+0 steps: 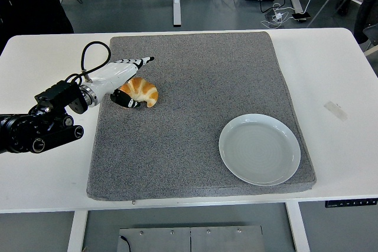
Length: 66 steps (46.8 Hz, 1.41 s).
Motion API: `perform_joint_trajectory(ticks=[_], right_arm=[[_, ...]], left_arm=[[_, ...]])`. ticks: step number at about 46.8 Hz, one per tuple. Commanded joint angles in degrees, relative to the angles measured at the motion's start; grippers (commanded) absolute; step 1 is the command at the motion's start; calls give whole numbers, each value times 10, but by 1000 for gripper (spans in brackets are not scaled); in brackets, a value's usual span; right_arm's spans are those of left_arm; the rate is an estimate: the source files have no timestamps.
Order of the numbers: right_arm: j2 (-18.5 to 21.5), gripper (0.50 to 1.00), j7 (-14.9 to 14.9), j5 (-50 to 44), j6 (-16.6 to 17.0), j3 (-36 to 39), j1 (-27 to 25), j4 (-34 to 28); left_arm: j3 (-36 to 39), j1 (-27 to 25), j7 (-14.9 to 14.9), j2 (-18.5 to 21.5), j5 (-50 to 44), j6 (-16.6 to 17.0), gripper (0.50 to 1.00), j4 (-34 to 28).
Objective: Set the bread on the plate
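The croissant lay on the grey mat near its far-left corner, well apart from the white plate at the mat's near right. The left hand reached in from the left with fingers spread, long fingers beyond the pastry's far side and thumb touching its near-left side, not clamped.

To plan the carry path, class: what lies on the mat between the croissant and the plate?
Nothing: in the head view only bare grey mat lies between the croissant and the plate.
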Motion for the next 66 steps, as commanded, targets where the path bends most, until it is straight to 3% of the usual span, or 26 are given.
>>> perform_joint_trajectory(ticks=[1,12,25,37,45,66], right_arm=[[0,1000,0,0,0,0,0,0],[0,1000,0,0,0,0,0,0],[0,1000,0,0,0,0,0,0],[0,1000,0,0,-1,0,0,0],[0,1000,0,1,0,0,0,0],[0,1000,0,0,0,0,1,0]], left_arm=[[2,3,0,-1,2,0,934,1],[2,6,-1,-10,12,-1,869,15],[2,7,-12,-14,12,-12,645,15],[18,11,-17,-19,13,-14,618,23],[18,13,-18,-18,12,-13,500,24],[-31,-36,-30,-6,9,-13,500,16]])
